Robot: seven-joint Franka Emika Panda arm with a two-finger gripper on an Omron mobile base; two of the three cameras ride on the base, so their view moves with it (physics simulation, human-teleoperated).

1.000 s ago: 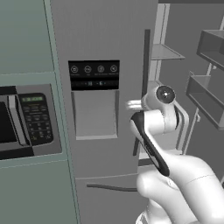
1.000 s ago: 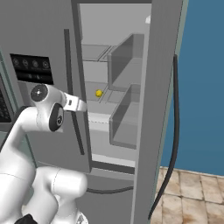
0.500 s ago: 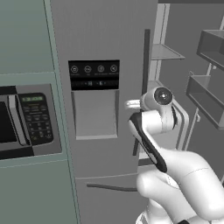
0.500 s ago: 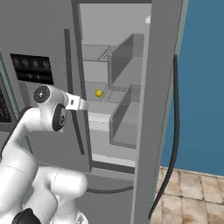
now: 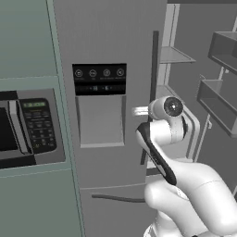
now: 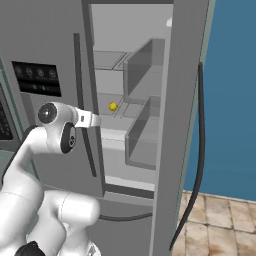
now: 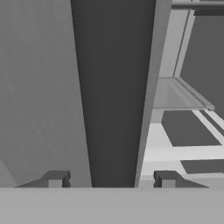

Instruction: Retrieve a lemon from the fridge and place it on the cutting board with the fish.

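The grey fridge (image 5: 111, 37) has its left door shut and its right door swung open. The lemon (image 6: 113, 106) lies small and yellow on a pale middle shelf (image 6: 125, 112) inside. In the hand view my gripper (image 7: 109, 179) straddles the left door's dark vertical bar handle (image 7: 113, 87), one fingertip (image 7: 55, 179) on each side, with gaps to the bar, so it is open. From the right base view my hand (image 6: 90, 120) reaches up to that handle (image 6: 80, 65), left of the lemon. The cutting board and the fish are out of view.
A microwave (image 5: 28, 129) with a keypad sits in the cabinets left of the fridge. The black dispenser panel (image 5: 99, 78) is on the shut door. The open right door (image 6: 180, 100) carries bins (image 5: 222, 51) and stands right of the arm.
The wrist has sunk slightly and the hand has edged toward the left door's handle. The lemon and the doors have not moved.
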